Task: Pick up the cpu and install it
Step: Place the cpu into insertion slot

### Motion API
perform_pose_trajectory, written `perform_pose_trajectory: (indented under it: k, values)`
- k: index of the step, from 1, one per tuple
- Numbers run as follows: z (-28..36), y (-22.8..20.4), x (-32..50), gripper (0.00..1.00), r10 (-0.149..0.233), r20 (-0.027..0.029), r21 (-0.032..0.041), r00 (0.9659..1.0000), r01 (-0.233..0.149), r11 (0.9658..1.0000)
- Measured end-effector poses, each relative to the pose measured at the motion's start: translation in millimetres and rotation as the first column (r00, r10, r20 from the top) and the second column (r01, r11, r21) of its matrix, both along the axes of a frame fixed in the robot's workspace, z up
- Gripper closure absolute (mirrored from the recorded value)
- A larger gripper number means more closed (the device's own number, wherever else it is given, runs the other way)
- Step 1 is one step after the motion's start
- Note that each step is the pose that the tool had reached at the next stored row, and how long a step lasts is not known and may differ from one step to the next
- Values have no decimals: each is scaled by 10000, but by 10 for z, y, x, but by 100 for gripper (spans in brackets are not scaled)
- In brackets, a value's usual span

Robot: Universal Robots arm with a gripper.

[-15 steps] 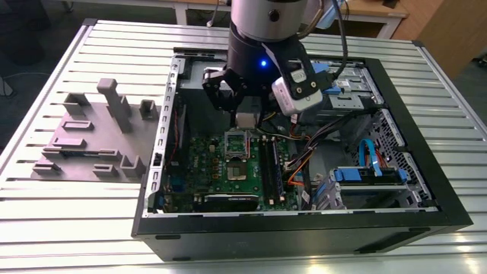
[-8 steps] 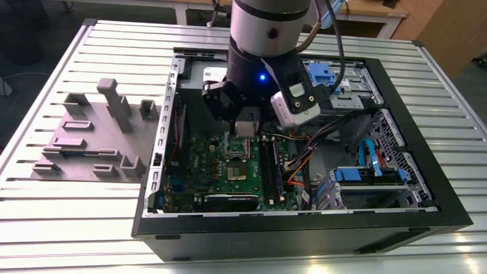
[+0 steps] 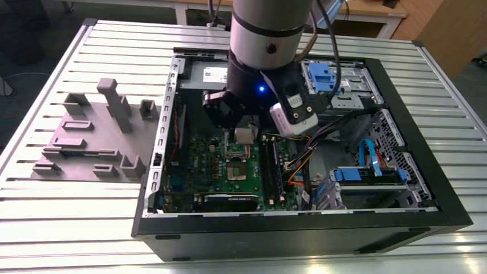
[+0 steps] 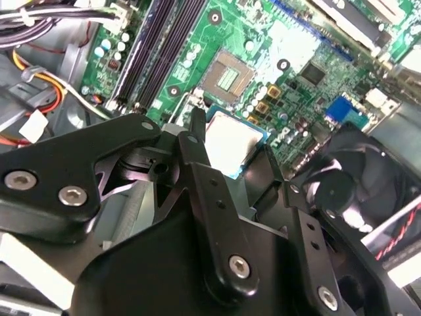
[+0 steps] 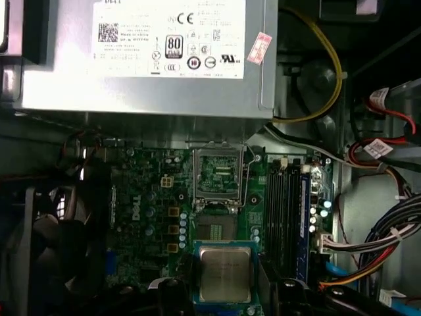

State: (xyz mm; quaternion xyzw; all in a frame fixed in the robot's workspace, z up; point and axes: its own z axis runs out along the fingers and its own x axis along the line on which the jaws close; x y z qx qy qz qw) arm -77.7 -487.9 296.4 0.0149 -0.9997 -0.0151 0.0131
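The cpu (image 4: 230, 141), a small square chip with a silvery top, hangs between my gripper's black fingers (image 4: 195, 141) above the green motherboard (image 4: 296, 46). My gripper (image 3: 243, 137) is shut on it, inside the open computer case (image 3: 304, 228). In the first wrist view the cpu (image 5: 225, 271) hovers just short of the open socket (image 5: 216, 230), whose metal lid (image 5: 217, 172) is flipped up beyond it. The second wrist view also shows the bare socket (image 4: 228, 76) past the chip. The socket (image 3: 237, 173) lies just below my gripper in the exterior view.
A grey plastic fixture (image 3: 91, 137) stands outside the case on the exterior view's left. The power supply (image 5: 145, 52), memory sticks (image 5: 283, 210), cable bundles (image 5: 388, 217), a fan (image 4: 355, 197) and blue drive caddies (image 3: 365, 174) crowd around the board.
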Motion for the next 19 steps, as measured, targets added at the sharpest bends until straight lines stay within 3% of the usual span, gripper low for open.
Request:
perform_pose_trajectory:
  k: [3,19]
  values:
    - [-56,-18,-1,53,-2,0,1,10000,2,10000]
    - [-347,-19,0,53,-43,0,2,10000,43,10000]
